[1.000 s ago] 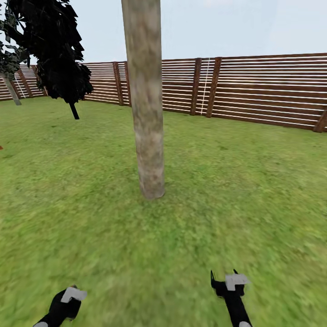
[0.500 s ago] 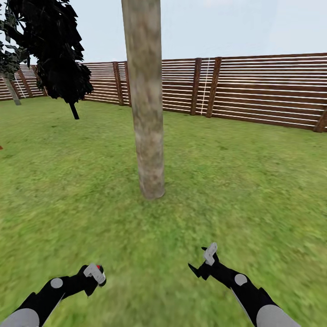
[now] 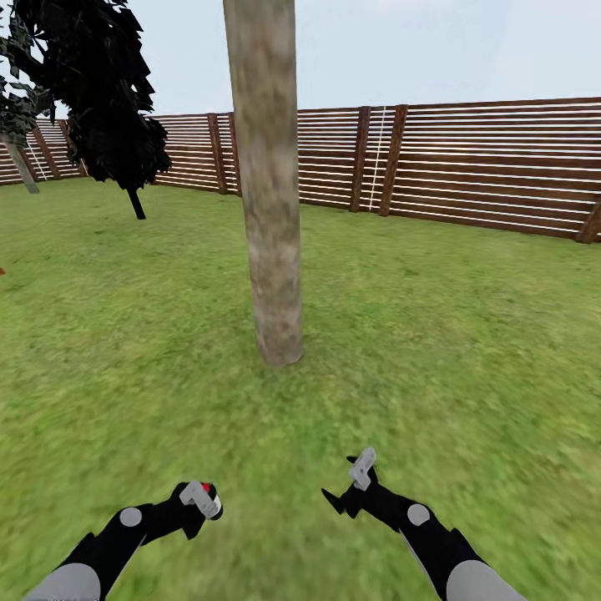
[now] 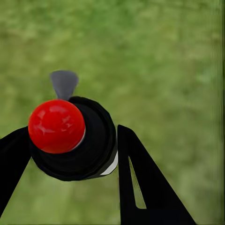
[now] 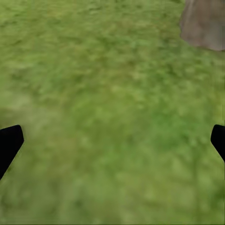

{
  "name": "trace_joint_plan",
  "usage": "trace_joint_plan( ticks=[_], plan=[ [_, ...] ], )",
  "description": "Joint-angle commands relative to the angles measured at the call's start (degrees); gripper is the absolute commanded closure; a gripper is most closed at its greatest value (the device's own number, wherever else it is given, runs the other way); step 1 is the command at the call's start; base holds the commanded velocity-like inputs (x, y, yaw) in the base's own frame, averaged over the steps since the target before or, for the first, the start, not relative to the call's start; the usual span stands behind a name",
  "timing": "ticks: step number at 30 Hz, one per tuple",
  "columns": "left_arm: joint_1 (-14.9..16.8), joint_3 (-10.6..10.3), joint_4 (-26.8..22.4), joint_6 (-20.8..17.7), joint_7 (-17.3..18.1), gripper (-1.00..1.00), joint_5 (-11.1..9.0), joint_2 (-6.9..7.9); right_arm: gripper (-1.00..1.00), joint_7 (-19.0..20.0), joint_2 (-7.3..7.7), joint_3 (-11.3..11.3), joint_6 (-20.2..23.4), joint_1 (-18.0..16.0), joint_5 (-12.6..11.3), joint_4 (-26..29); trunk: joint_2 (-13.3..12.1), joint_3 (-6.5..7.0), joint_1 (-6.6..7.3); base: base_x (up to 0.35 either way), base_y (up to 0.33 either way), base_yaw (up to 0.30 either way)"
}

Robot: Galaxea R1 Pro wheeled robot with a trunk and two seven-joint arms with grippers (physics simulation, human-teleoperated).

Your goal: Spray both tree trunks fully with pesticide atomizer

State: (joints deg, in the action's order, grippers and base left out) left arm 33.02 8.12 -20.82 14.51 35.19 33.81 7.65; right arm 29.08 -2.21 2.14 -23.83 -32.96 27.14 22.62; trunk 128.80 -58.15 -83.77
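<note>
we hold the atomizer (image 4: 70,138) (red cap) clamped in our left gripper (image 3: 199,499); right gripper (image 3: 349,488) spread wide, empty. tree trunk (image 3: 269,209) at twelve o'clock — next, aim the nozzle at it and spray.

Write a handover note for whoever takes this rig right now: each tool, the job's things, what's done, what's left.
Left tool: shut on the atomizer, red cap toward the wrist camera.
Right tool: open, empty, over the grass.
Tree trunk: straight ahead, bare; no white specks visible on it.
Done: atomizer picked up, robot faces the trunk.
Left: spray this trunk until covered, then find and spray the second tree.
</note>
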Motion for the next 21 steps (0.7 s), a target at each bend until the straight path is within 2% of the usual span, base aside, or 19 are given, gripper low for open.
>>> trace_joint_plan(
  ticks=[1,7,11,12,13,15,19,21],
  plan=[
    [0.1,-0.3,0.0,-0.1,0.0,1.00,0.3,-0.08,-1.00,0.3,-0.03,-0.3,0.0,0.0,0.0,0.0,0.0,0.00,0.00,0.000,0.000,0.000],
    [0.4,-2.4,0.0,-0.7,2.0,1.00,1.4,-0.50,-1.00,2.3,-0.09,-2.3,0.0,0.0,0.0,0.1,0.0,0.00,0.00,0.000,0.000,0.000],
    [0.4,-3.8,0.0,-0.7,3.3,1.00,2.9,-0.81,-1.00,3.5,-0.26,-3.6,0.0,0.0,-0.1,0.4,0.0,0.00,0.00,0.000,0.000,0.000],
    [0.4,-12.0,0.0,-0.7,6.7,1.00,6.6,-1.63,-1.00,9.2,-0.30,-11.2,0.0,-0.1,-0.1,0.4,0.0,0.00,0.00,0.000,0.000,0.000],
    [0.4,-12.0,0.0,-0.8,7.0,1.00,8.1,-2.13,1.00,9.3,-0.32,-11.3,0.1,-0.1,-0.2,0.5,0.0,0.00,0.00,0.000,0.000,0.000],
    [0.4,-12.0,0.0,-0.9,7.2,1.00,9.8,-2.80,1.00,9.3,-0.33,-11.3,0.1,-0.1,-0.2,0.5,0.0,0.00,0.00,0.000,0.000,0.000],
    [0.6,-12.0,0.0,-1.0,7.3,1.00,11.1,-4.22,1.00,9.4,-0.40,-11.4,0.1,-0.1,-0.2,0.5,0.0,0.00,0.00,0.000,0.000,0.000],
    [0.6,-12.0,0.0,-1.0,7.3,1.00,12.9,-5.19,1.00,11.6,-0.42,-11.4,0.1,-0.1,-0.2,0.5,0.0,0.00,0.00,0.000,0.000,0.000]
  ],
)
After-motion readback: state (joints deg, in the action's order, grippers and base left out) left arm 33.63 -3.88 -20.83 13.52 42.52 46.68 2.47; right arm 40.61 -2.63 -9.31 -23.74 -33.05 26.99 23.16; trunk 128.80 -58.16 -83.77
